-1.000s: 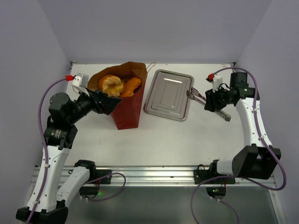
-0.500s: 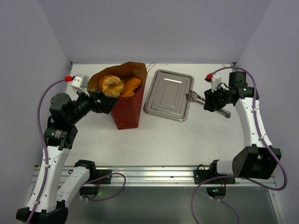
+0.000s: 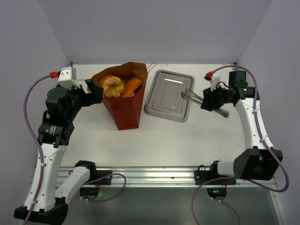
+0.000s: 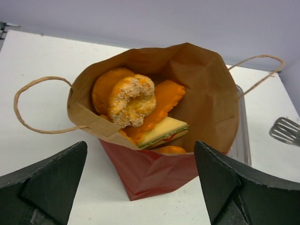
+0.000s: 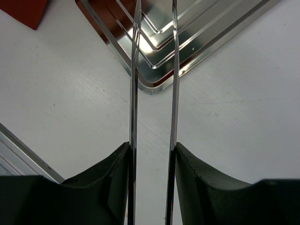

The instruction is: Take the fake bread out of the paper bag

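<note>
Since a second ago the left gripper has drawn back from the rim of the paper bag and its wrist has turned, while the right gripper has carried its tongs a little further toward the tray, so their slotted tips now hang over the tray's right edge.

Left jaws stand spread wide and hold nothing. From the left wrist camera the two dark fingers frame the bag from below, with the bag ahead of them and between them. From above, the gripper sits just beside the bag's left rim; whether it touches the paper is hard to tell.

The fake bread is all inside the bag, which stands upright on the table with its mouth open. A sugared round bun lies on top, a flat orange slab behind it, and a triangular sandwich with green filling in front.

The right gripper is clamped on the two thin arms of the tongs, well apart from the bag.
</note>
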`<control>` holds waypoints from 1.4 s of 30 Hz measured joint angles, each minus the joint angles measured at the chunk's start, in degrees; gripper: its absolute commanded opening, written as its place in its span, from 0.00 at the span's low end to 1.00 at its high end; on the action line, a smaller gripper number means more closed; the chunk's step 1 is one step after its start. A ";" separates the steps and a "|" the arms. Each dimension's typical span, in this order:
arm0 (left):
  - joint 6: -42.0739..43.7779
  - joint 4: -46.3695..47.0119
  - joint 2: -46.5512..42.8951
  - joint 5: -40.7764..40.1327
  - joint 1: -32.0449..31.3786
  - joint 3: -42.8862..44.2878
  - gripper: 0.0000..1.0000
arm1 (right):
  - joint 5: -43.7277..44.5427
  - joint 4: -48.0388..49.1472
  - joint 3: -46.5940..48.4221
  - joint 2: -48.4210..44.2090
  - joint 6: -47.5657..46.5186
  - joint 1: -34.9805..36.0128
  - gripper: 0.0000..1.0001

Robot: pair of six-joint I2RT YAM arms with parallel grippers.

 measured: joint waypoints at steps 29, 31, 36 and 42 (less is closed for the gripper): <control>-12.98 4.46 19.23 4.74 11.63 -5.62 0.81 | -5.70 2.05 -5.11 -3.78 -0.31 0.15 0.45; -13.22 5.20 20.65 4.72 11.91 -5.62 0.79 | -6.01 1.66 -5.11 -4.07 -0.52 0.15 0.44; -13.77 6.95 23.87 4.79 12.79 -5.62 0.64 | -7.37 -1.07 -3.34 -4.42 -1.40 0.48 0.44; -13.66 9.57 26.14 5.81 13.35 -5.11 0.11 | -8.83 -5.09 4.81 -4.85 -1.57 3.78 0.44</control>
